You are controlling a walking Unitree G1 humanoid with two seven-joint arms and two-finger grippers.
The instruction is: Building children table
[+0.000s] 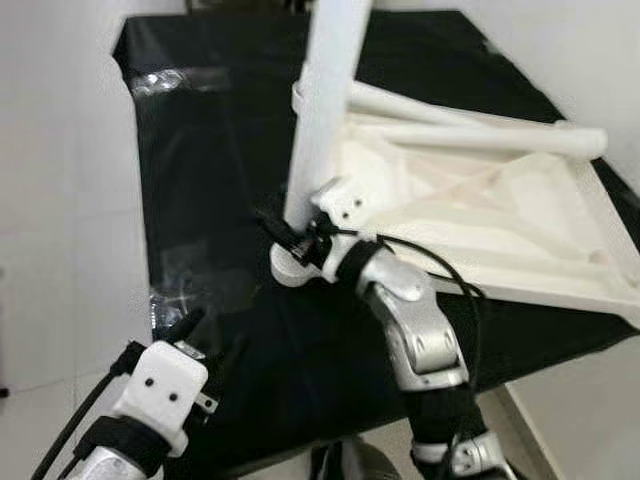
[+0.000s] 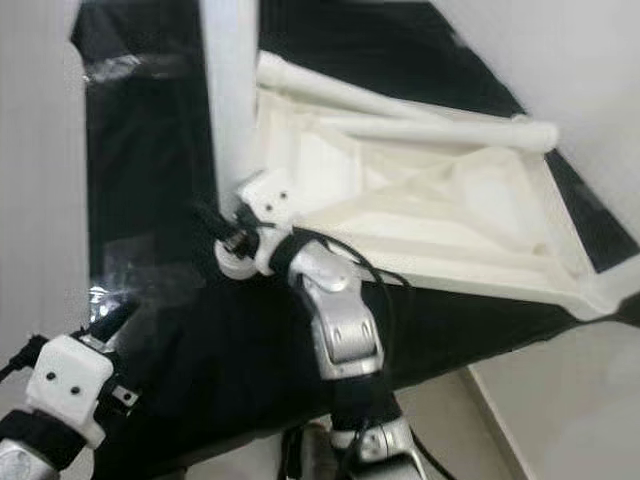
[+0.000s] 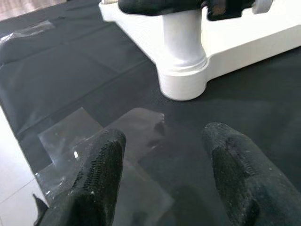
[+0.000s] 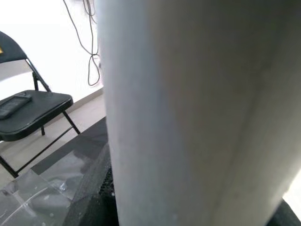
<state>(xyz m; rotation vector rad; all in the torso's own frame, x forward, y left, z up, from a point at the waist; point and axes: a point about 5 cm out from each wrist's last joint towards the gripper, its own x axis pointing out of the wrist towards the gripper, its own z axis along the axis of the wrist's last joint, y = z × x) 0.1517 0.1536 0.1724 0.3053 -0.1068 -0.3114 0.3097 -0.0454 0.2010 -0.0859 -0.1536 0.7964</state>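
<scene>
Nearest, left gripper is hovering with fingers spread above the black cloth. Beyond it, right gripper is clasping the upright white leg at the corner of the upturned tabletop lying on the cloth.

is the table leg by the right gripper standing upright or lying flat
Upright: the table leg rises from its corner socket on the upturned tabletop, right gripper at its base.

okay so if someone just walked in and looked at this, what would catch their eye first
A tall white table leg stands upright in the near corner of an upturned white tabletop on a black-covered surface, with the right gripper clamped low on it. Two more legs lie across the tabletop.
</scene>
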